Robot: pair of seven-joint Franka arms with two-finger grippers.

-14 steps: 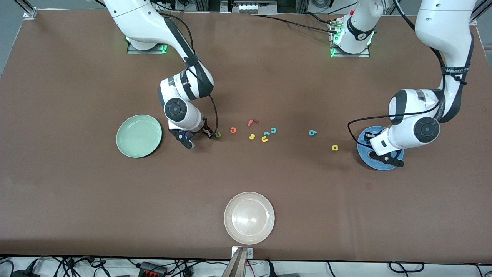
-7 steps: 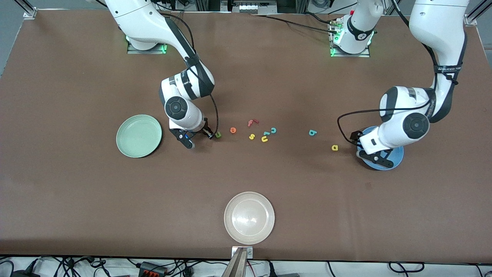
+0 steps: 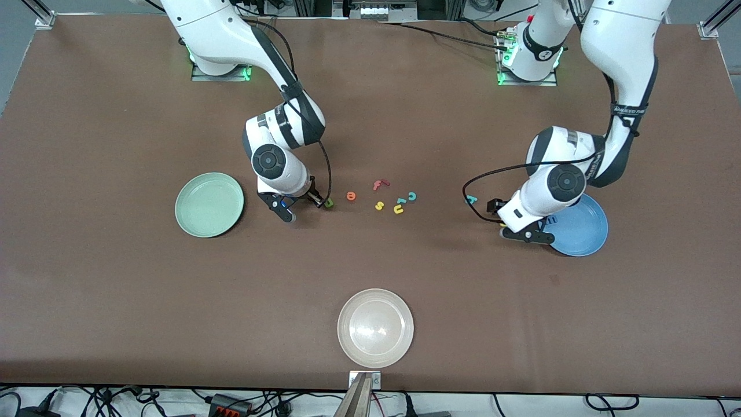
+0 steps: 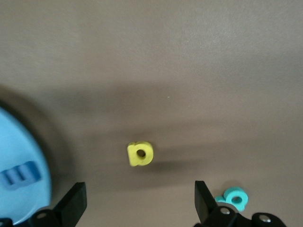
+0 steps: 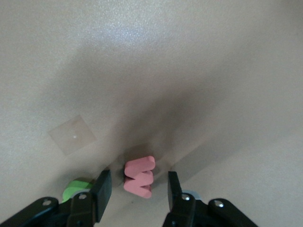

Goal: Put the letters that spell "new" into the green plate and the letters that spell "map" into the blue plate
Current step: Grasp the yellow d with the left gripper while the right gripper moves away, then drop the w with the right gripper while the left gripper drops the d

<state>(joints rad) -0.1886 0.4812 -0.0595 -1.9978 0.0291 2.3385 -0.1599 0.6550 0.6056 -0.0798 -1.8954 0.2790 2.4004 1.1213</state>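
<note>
Item: green plate (image 3: 209,204), round, pale mint, bare, toward the right arm's end of the table; none of its three letters is in it yet. Item: blue plate (image 3: 579,226), round, bright, toward the left arm's end; it holds the blue m (image 4: 20,174) near its rim, so one letter of "map" looks delivered. Item: left gripper (image 3: 524,231), low over the table just beside the blue plate, fingers spread wide and empty; in the left wrist view the yellow a (image 4: 140,154) lies on the bare table ahead of the gap between them, which suggests it is lined up as the next pick. Item: teal p (image 3: 471,200), on the table near the yellow a, partly covered by the left arm's cable in the front view. Item: right gripper (image 3: 300,207), down at the table between the green plate and the row of letters, fingers partly drawn in on either side of the pinkish-red w (image 5: 139,176); whether the pads already touch it cannot be told, and the w has not left the table. Item: green n (image 3: 329,202), just beside that gripper. Item: orange e (image 3: 351,196), near the n, free. Item: strays, not wanted: red f (image 3: 379,184), yellow s (image 3: 379,205), yellow u (image 3: 398,209), teal c (image 3: 411,196), clustered mid-table. Item: whitish-beige plate (image 3: 375,328), nearest the front camera, unused.
</note>
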